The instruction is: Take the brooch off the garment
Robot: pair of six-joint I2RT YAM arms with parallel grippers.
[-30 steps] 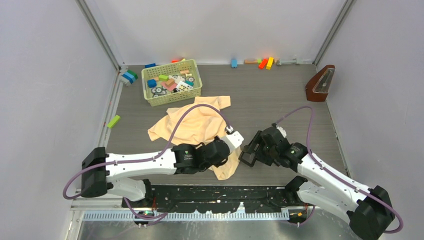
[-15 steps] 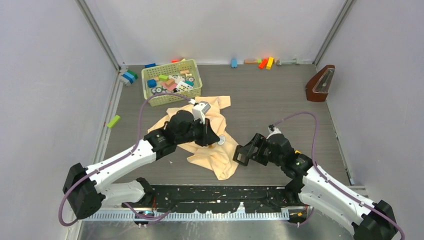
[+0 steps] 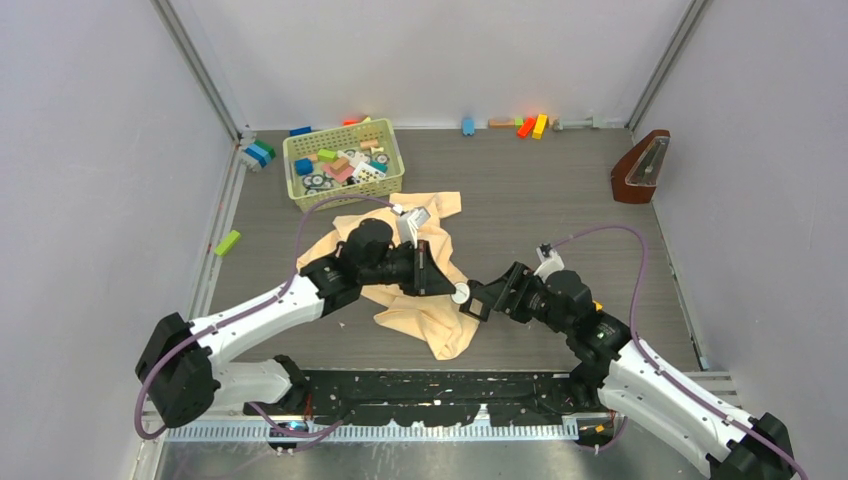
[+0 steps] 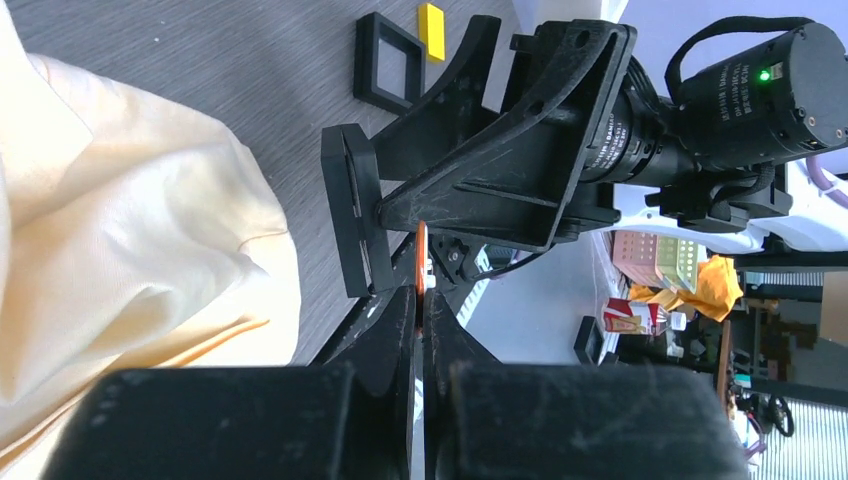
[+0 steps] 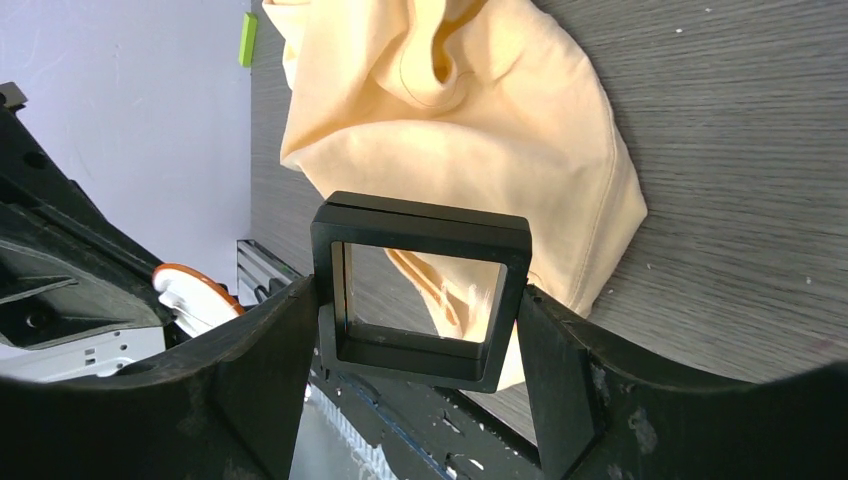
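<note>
The peach-orange garment (image 3: 432, 322) lies crumpled at the table's middle; it also shows in the left wrist view (image 4: 130, 230) and the right wrist view (image 5: 450, 130). My left gripper (image 3: 450, 290) is shut on the brooch (image 3: 461, 294), a small pale disc with an orange rim, held just off the cloth's right edge. In the left wrist view the brooch (image 4: 421, 255) stands edge-on between the shut fingers (image 4: 400, 320). My right gripper (image 3: 478, 303) is shut on a black square tray (image 5: 420, 290), held right beside the brooch (image 5: 195, 295).
A green basket (image 3: 343, 165) of blocks stands behind the garment. Loose blocks (image 3: 530, 125) lie along the back wall, a green block (image 3: 227, 242) at the left, a brown metronome (image 3: 641, 167) at the right. Another black tray (image 4: 388, 72) and a yellow block (image 4: 431, 30) lie beyond the right gripper.
My left gripper rose a little and turned to point right with the brooch, at the cloth's edge. My right gripper moved left with the tray until it was near the brooch.
</note>
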